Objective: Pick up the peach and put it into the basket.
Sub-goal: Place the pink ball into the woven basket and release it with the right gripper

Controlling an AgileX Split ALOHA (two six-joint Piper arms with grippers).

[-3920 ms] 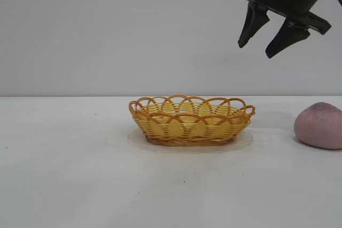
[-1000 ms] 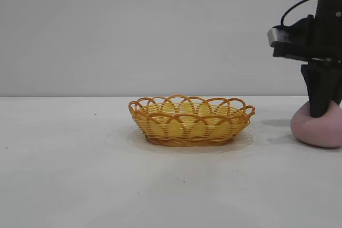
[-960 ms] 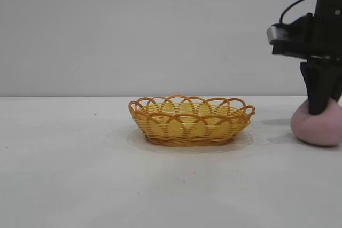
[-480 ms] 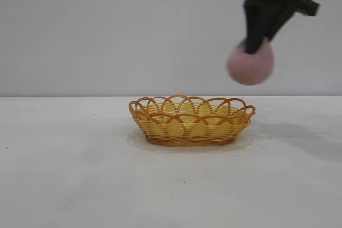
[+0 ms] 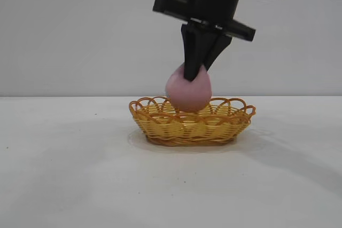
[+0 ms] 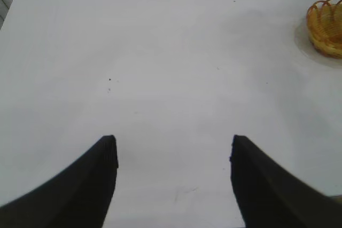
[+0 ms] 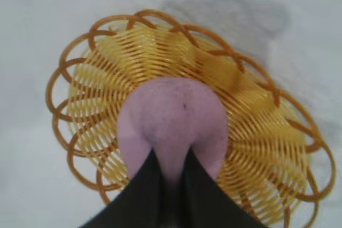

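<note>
The right gripper [image 5: 195, 73], black fingers pinching the top of the rounded, matte dusty-pink peach [image 5: 188, 92], hangs directly over the shallow oval woven yellow basket with orange-brown looped rim [image 5: 160, 105]. The peach's underside dips just below rim level, seemingly not yet resting. This looks like the placing step; next calls for lowering slightly and releasing. The basket's long axis runs across the exterior view; the peach's narrower end points up into the fingers. The left gripper [image 6: 173, 180] sits spread, well apart.

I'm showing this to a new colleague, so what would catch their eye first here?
The pink peach pinched in the right gripper, hanging just above the middle of the yellow woven basket. The left gripper sits idle and open, over bare table well away from the basket.
</note>
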